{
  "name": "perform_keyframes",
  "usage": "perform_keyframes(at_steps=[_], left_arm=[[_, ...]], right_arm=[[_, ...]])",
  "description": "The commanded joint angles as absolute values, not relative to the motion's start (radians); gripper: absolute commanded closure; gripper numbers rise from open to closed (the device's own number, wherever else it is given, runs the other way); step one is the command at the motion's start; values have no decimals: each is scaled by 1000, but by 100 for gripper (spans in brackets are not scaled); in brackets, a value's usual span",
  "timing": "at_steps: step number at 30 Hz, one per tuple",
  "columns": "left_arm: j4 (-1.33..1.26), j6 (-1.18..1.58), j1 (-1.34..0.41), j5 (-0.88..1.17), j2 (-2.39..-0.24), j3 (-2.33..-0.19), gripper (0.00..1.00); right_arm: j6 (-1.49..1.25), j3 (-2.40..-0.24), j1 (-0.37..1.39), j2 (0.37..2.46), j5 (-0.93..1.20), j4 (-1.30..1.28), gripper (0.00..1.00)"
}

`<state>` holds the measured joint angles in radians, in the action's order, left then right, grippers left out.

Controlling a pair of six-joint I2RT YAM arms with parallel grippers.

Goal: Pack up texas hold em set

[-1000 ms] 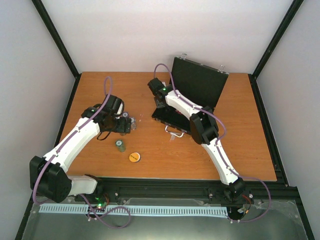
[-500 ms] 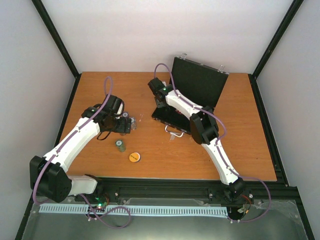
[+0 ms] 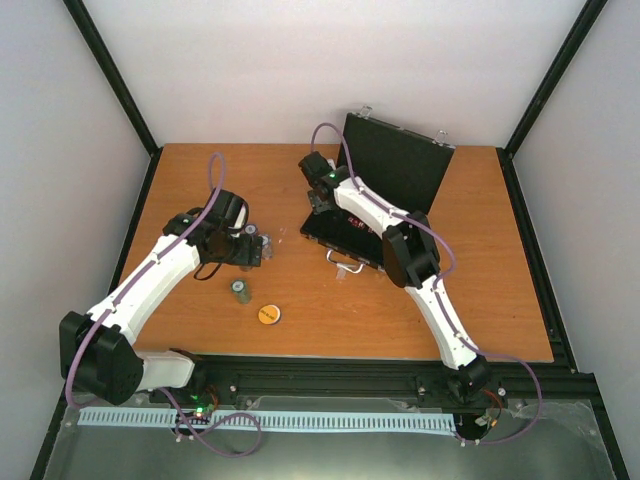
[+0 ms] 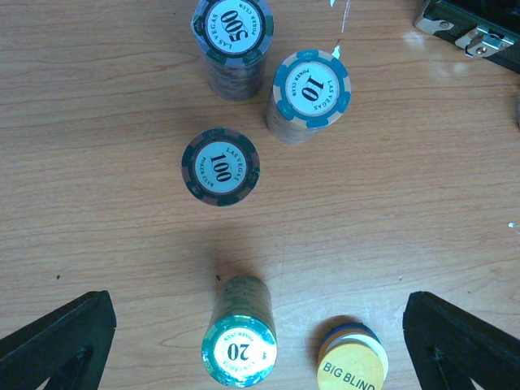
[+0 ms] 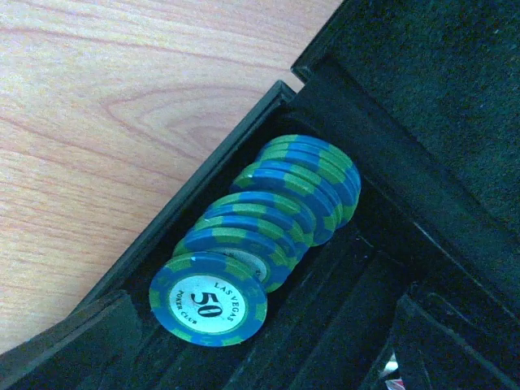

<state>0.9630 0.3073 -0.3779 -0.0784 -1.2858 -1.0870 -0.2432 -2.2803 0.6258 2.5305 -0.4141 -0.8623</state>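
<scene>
The case (image 3: 400, 165) sits open at the far side of the counter (image 3: 490, 290), lid propped upright and tray flat in front of it. Only the right wrist view gets inside: a row of blue-and-green chips (image 5: 268, 219) lies on edge in a slot along one tray wall, the nearest face reading 50. The right jaws hang over that row, spread wide with a finger on each side. They grip nothing, and there is dark gap between the fingers and the chips. From overhead the right arm (image 3: 425, 255) covers all that, bent over the tray's left end.

Left of the case, loose pieces stand on bare wood, and here the left wrist view does the talking. The 10 stack (image 4: 311, 89) is closest to the case's clasp corner, with the 500 stack (image 4: 233, 32) beside it. The 100 stack (image 4: 220, 166) is farther off. The 20 stack (image 4: 240, 341) and the orange BIG BLIND disc (image 4: 351, 370), resting on a few chips, are farthest. The left jaws are fully spread around those last two, touching neither and holding nothing. Overhead shows those pieces only as small blobs by the left arm (image 3: 150, 280), numbers unreadable.
</scene>
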Motion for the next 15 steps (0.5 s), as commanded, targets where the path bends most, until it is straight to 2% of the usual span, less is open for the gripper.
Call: perform_keyframes(at_steps=[1,13,15], left_arm=[[945,292,-374,-68,-1291,-1112,0],[943,296,-375,-63,-1290,-1113,0],[945,295,-374,-63,-1288,-1116,0]], right_arm=[[-230,-2279,632,2454,-388,-822,12],[-209,-2269,634,2368,-332,-849,10],[-207,-2259,638,2346,-310,-876,5]])
